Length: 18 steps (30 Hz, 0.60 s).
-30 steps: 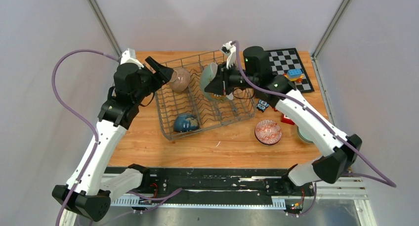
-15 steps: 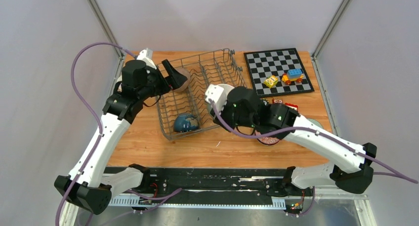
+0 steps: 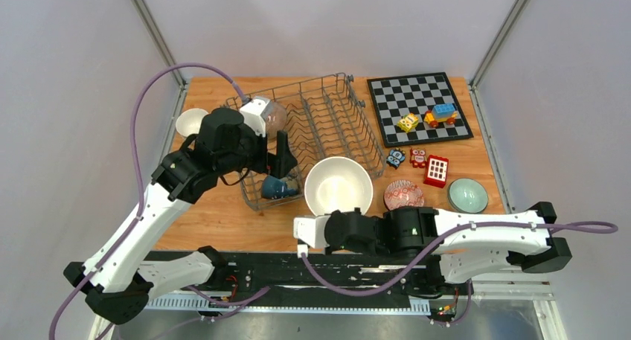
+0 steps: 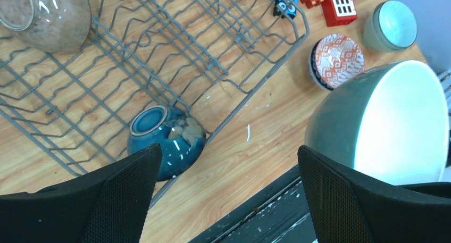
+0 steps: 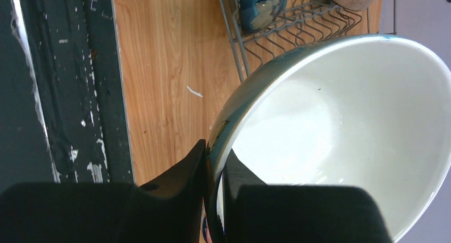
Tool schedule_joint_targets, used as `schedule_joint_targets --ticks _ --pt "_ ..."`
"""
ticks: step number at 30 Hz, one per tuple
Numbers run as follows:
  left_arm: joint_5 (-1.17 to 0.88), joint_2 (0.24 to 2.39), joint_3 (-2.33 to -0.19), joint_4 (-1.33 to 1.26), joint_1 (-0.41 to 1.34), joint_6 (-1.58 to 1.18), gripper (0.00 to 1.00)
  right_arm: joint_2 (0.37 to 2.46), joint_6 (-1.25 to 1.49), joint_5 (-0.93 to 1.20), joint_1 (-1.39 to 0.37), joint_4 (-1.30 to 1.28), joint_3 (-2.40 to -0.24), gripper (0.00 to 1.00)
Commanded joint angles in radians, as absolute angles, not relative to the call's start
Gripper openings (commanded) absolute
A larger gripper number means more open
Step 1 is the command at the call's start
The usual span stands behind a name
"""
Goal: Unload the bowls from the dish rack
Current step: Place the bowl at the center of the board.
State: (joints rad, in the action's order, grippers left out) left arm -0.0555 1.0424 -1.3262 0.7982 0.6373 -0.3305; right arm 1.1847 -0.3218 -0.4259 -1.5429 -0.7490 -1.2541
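Grey wire dish rack (image 3: 327, 109), far left of centre: partly unloaded. Large white, teal-backed bowl (image 3: 338, 185) is outside, just near of it, its rim pinched by the right gripper (image 5: 214, 157). Speckled brown bowl (image 4: 50, 14) and small dark-blue glazed bowl (image 4: 167, 142) lie inside, not yet unloaded. Left gripper (image 4: 228, 158) is spread wide above the latter.

- The right gripper (image 5: 213, 155) has carried the large white-lined bowl (image 3: 338, 185) out of the dish rack (image 3: 336, 124) — from the rack's far right end to its near side, above the surface.
- The left gripper (image 3: 283, 158) has swung from the rack's far left corner to above the blue bowl (image 3: 277, 185) at its near end — jaws spread wider.
- Left of the rack, a small white bowl (image 3: 190, 121) is now uncovered.
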Motion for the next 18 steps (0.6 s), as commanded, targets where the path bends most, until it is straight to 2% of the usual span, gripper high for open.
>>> schedule_joint_targets --ticks 1,8,18 --pt "-0.051 0.987 -1.319 0.880 0.656 -0.240 1.00 1.160 -0.418 -0.624 -1.643 -0.792 -1.257 0.03" --pt "-0.014 0.990 -1.412 0.966 0.779 -0.184 1.00 1.220 -0.408 -0.612 -1.718 -0.907 -1.302 0.03" --pt "0.135 1.043 -1.400 0.993 1.010 -0.213 1.00 1.289 -0.411 -0.535 -1.721 -0.955 -1.330 0.03"
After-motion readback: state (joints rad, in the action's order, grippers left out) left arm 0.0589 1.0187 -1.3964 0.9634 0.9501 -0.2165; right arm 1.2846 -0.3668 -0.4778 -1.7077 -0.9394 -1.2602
